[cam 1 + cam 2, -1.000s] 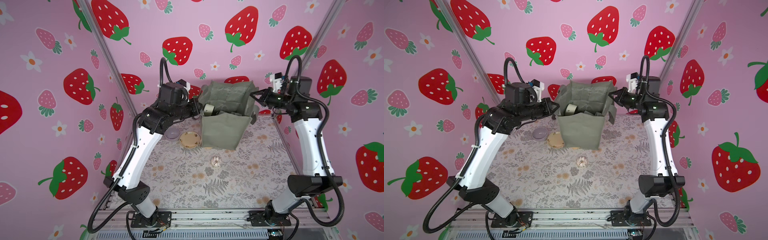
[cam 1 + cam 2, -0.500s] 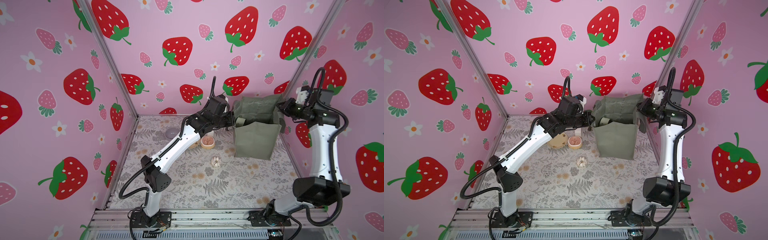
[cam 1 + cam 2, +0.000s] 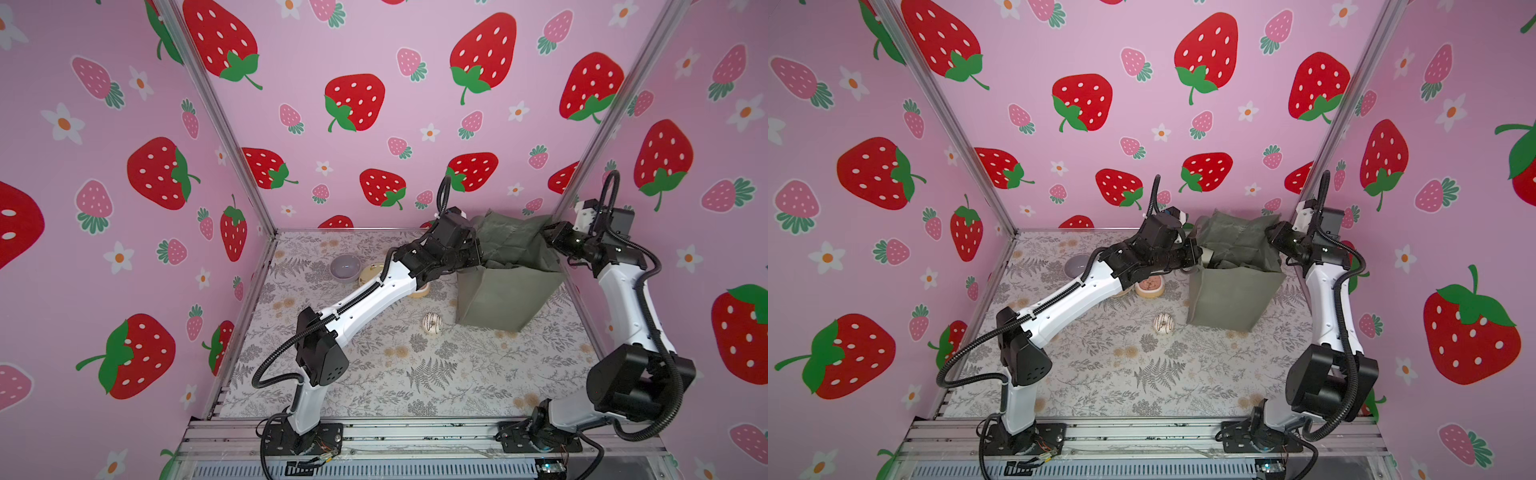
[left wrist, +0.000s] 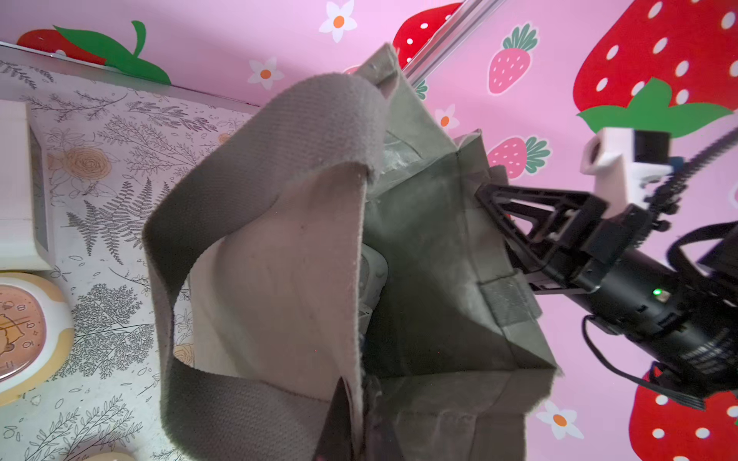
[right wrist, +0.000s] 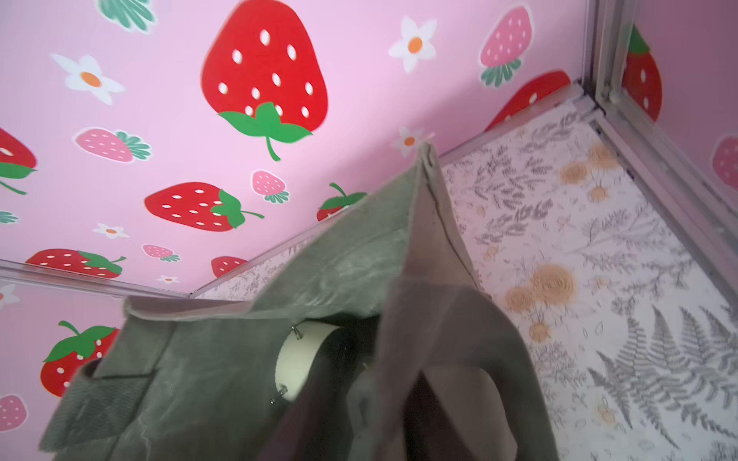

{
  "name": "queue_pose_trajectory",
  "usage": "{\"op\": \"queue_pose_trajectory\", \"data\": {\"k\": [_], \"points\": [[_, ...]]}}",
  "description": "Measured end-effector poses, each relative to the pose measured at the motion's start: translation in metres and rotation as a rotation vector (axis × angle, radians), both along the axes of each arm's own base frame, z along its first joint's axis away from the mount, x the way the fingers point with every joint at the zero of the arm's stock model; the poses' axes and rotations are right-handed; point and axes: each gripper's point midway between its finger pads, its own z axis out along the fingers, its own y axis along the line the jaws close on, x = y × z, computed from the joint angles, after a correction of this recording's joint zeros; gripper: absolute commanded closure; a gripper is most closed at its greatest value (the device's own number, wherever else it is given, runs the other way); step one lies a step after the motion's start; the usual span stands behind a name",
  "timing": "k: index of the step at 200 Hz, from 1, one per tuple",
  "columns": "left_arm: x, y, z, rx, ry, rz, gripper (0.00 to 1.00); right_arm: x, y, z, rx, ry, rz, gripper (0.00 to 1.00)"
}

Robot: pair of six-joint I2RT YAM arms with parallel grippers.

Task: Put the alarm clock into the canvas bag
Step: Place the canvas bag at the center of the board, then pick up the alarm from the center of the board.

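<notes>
The canvas bag (image 3: 503, 295) (image 3: 1229, 295) stands upright on the table at the back right, its mouth open. Inside it lies the alarm clock (image 5: 297, 367), white and round with small metal feet. My left gripper (image 3: 478, 253) (image 4: 361, 399) is at the bag's left rim, shut on the bag's wall just below a loop handle (image 4: 255, 167). My right gripper (image 3: 548, 235) (image 5: 371, 399) is at the opposite rim with its fingers (image 4: 515, 199) apart. The rim and the other handle (image 5: 447, 319) lie between them.
A second clock (image 3: 1149, 286) (image 4: 20, 335) with a pink face and cream rim lies on the table left of the bag, under my left arm. A grey-purple bowl (image 3: 345, 266), a cream disc (image 3: 370, 272) and a small doughnut (image 3: 432, 323) lie nearby. The back and right walls are close behind the bag.
The bag has moved from the back centre to the back right, with both arms following. The right gripper's jaws have parted. The left gripper stays closed on the wall.
</notes>
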Motion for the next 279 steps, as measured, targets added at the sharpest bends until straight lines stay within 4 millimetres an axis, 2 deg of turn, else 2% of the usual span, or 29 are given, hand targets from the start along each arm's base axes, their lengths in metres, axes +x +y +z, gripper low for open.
{"op": "queue_pose_trajectory", "data": {"k": [19, 42, 58, 79, 92, 114, 126, 140, 160, 175, 192, 208, 221, 240, 279], "points": [[0.003, 0.007, 0.014, -0.019, -0.036, 0.027, 0.55, -0.002, 0.002, 0.024, -0.025, -0.069, 0.019, 0.0], [0.003, 0.027, 0.048, -0.042, -0.107, 0.053, 0.45, -0.01, 0.005, 0.06, -0.049, -0.159, 0.029, 0.0], [-0.001, 0.05, 0.073, -0.06, -0.152, 0.081, 0.42, -0.023, 0.012, 0.082, -0.058, -0.212, 0.036, 0.0], [-0.006, 0.092, 0.102, -0.074, -0.206, 0.13, 0.37, -0.044, 0.028, 0.115, -0.077, -0.284, 0.056, 0.0], [-0.011, 0.119, 0.115, -0.071, -0.24, 0.159, 0.36, -0.055, 0.05, 0.138, -0.104, -0.335, 0.095, 0.0], [-0.02, 0.178, 0.126, -0.066, -0.255, 0.233, 0.36, -0.08, 0.112, 0.171, -0.126, -0.417, 0.213, 0.03], [-0.022, 0.213, 0.125, -0.063, -0.237, 0.287, 0.36, -0.097, 0.151, 0.18, -0.114, -0.437, 0.298, 0.08], [-0.024, 0.26, 0.115, -0.038, -0.208, 0.374, 0.37, -0.112, 0.194, 0.18, -0.104, -0.433, 0.385, 0.14], [-0.033, 0.316, 0.088, 0.004, -0.143, 0.472, 0.37, -0.122, 0.255, 0.165, -0.101, -0.389, 0.507, 0.2], [-0.043, 0.343, 0.06, 0.017, -0.081, 0.511, 0.38, -0.119, 0.299, 0.136, -0.134, -0.319, 0.565, 0.21], [-0.054, 0.36, 0.027, 0.031, 0.0, 0.528, 0.38, -0.111, 0.341, 0.094, -0.207, -0.226, 0.591, 0.22], [-0.062, 0.361, 0.004, 0.04, 0.057, 0.514, 0.38, -0.105, 0.373, 0.051, -0.294, -0.147, 0.592, 0.23], [-0.068, 0.359, -0.006, 0.042, 0.086, 0.495, 0.38, -0.101, 0.388, 0.022, -0.356, -0.096, 0.578, 0.26], [-0.074, 0.357, -0.009, 0.045, 0.099, 0.475, 0.38, -0.091, 0.4, -0.016, -0.438, -0.022, 0.534, 0.24], [-0.082, 0.357, -0.011, 0.049, 0.103, 0.452, 0.38, -0.044, 0.406, -0.077, -0.572, 0.075, 0.445, 0.18]]}}
